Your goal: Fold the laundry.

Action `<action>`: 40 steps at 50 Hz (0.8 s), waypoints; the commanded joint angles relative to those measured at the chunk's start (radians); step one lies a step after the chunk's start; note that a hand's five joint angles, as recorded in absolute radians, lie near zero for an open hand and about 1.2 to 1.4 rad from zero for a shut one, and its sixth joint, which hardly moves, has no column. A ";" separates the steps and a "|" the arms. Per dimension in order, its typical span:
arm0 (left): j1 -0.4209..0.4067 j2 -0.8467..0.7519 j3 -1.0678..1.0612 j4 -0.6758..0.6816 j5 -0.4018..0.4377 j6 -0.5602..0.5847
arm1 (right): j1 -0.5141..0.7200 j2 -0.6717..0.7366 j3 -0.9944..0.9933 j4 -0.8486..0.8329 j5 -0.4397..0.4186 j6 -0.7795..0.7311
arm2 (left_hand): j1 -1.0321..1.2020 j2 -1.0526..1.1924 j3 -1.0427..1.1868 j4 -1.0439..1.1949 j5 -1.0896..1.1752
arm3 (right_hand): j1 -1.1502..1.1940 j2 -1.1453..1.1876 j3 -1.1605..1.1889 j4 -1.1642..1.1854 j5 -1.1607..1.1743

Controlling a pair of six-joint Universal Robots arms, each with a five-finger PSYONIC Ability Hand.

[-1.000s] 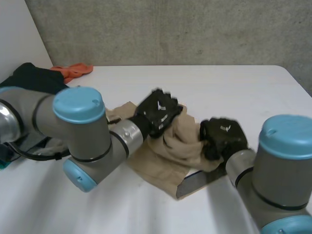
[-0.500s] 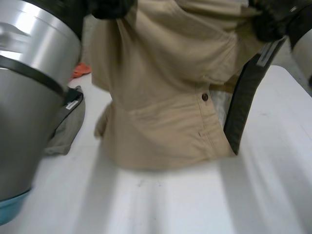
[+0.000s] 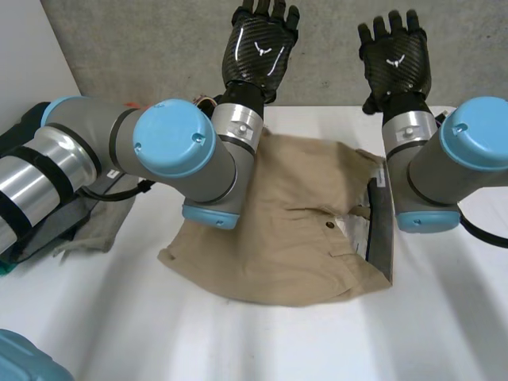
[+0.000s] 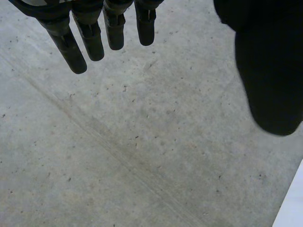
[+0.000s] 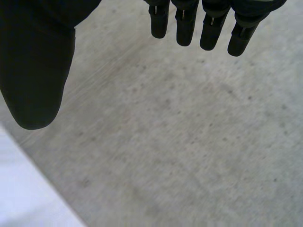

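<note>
Head view: tan garment (image 3: pixel 294 222) with a buttoned pocket, spread almost flat on the white table (image 3: pixel 238 341), from its middle toward the far edge, dark waistband lining (image 3: pixel 382 230) turned up on the side nearer the right edge. High above the far edge, clear of the cloth: left hand (image 3: pixel 258 49) and right hand (image 3: pixel 394 62), both wide open, holding nothing. Wrist views: straight fingers (image 4: pixel 90 40) against a grey concrete wall (image 4: pixel 142 142). Heap of dark and grey laundry (image 3: pixel 87 226) at the table's left edge.

The left arm (image 3: pixel 171 147) covers part of the tan shorts (image 3: pixel 294 238).
</note>
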 commanded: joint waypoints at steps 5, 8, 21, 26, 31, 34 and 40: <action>0.064 0.364 -0.453 -0.100 -0.085 -0.152 | -0.064 -0.225 0.180 0.483 -0.195 -0.036 | 0.063 0.052 0.044 0.052 0.032 | -0.060 -0.042 -0.041 -0.042 -0.051; 0.073 0.483 -0.599 -0.169 -0.084 -0.202 | -0.081 -0.272 0.234 0.619 -0.258 -0.052 | 0.074 0.064 0.056 0.064 0.043 | -0.060 -0.042 -0.041 -0.042 -0.051; 0.110 0.769 -1.112 -0.394 -0.076 -0.321 | -0.087 -0.306 0.486 0.746 -0.392 -0.190 | 0.488 0.478 0.470 0.477 0.457 | 0.164 0.182 0.184 0.182 0.174; 0.190 0.760 -1.188 -0.418 -0.059 -0.335 | -0.077 -0.253 0.529 0.624 -0.383 -0.196 | 0.600 0.589 0.581 0.589 0.569 | 0.252 0.270 0.272 0.270 0.262; 0.262 0.729 -1.214 -0.418 0.023 -0.353 | -0.075 -0.173 0.536 0.557 -0.381 -0.204 | 0.582 0.572 0.564 0.572 0.551 | 0.431 0.449 0.450 0.449 0.441; 0.293 0.692 -1.219 -0.418 0.094 -0.356 | -0.075 -0.148 0.526 0.514 -0.374 -0.202 | 0.495 0.484 0.476 0.484 0.463 | 0.987 1.006 1.007 1.006 0.997; 0.320 0.649 -1.205 -0.389 0.171 -0.353 | -0.086 -0.148 0.529 0.436 -0.292 -0.193 | 0.333 0.322 0.314 0.322 0.302 | 1.161 1.180 1.181 1.180 1.171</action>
